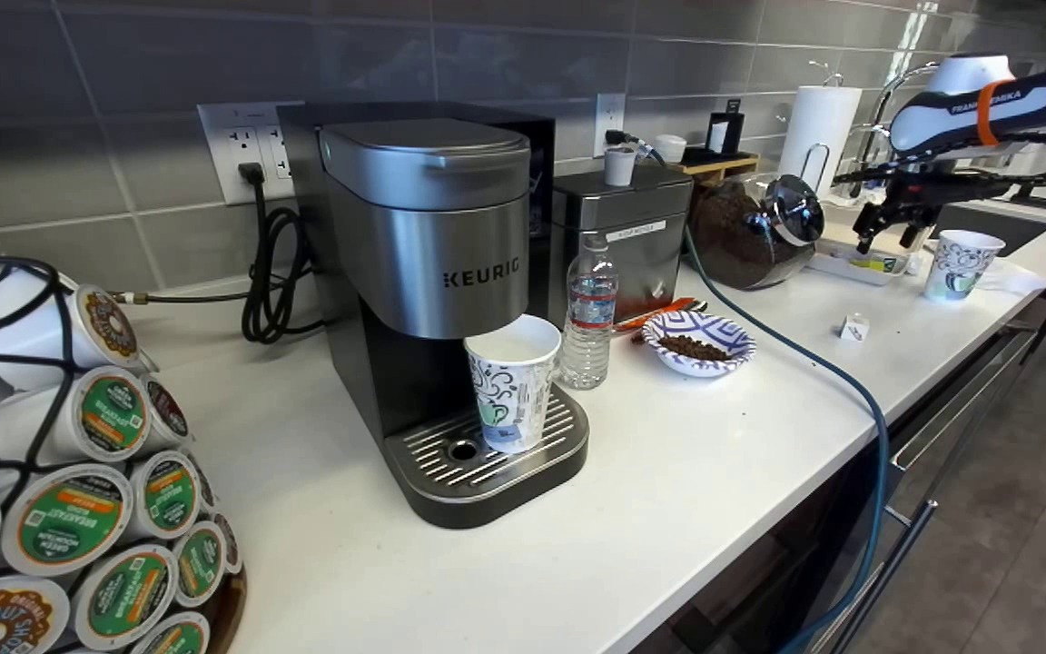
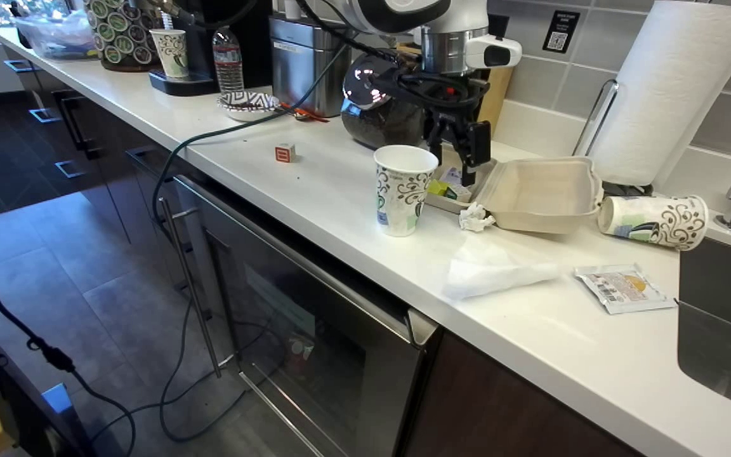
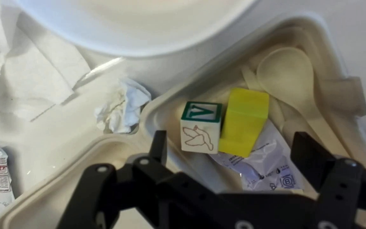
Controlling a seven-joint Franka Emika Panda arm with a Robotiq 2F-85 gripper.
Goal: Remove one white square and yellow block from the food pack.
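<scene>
The food pack, an open beige tray, lies on the counter in all views. In it are a white square block with a green V and a bird drawing, and a yellow block close beside it. Both partly cover a printed plastic sachet. The yellow block also shows in both exterior views. My gripper is open and empty above the pack, its fingers wide apart, with the blocks ahead of the gap between them. It also shows in both exterior views.
An upright paper cup stands close by the pack, near the counter edge. A crumpled tissue lies against the pack. A cream spoon is inside it. A small letter cube, glass jar, blue hose and sink are around.
</scene>
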